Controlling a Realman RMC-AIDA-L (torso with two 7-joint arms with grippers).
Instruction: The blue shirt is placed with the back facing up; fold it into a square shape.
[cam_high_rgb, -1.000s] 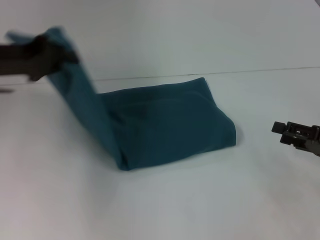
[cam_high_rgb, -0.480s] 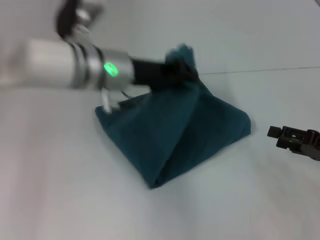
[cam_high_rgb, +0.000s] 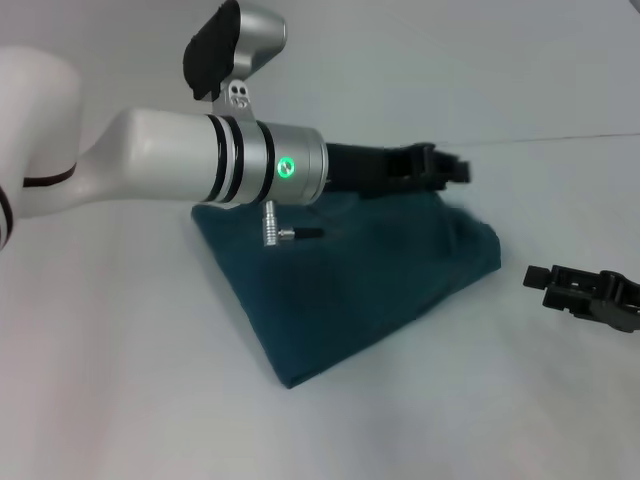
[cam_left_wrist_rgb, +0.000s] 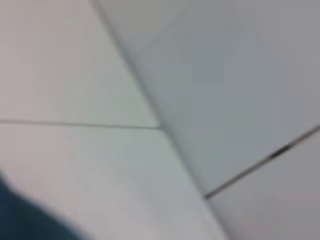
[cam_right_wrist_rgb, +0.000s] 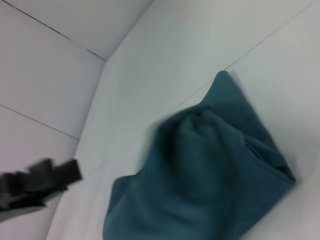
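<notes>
You're in the final fold: your left pincer (cam_high_rgb: 445, 168) reaches across the blue shirt (cam_high_rgb: 370, 285) to its far right edge, though I can't tell whether it's clamped or apart. Next, I'd judge, flatten that flap. The shirt sits mid-bench (cam_high_rgb: 120, 400), a bunched teal wedge. Right pincer (cam_high_rgb: 560, 285) waits beside, state unclear.
</notes>
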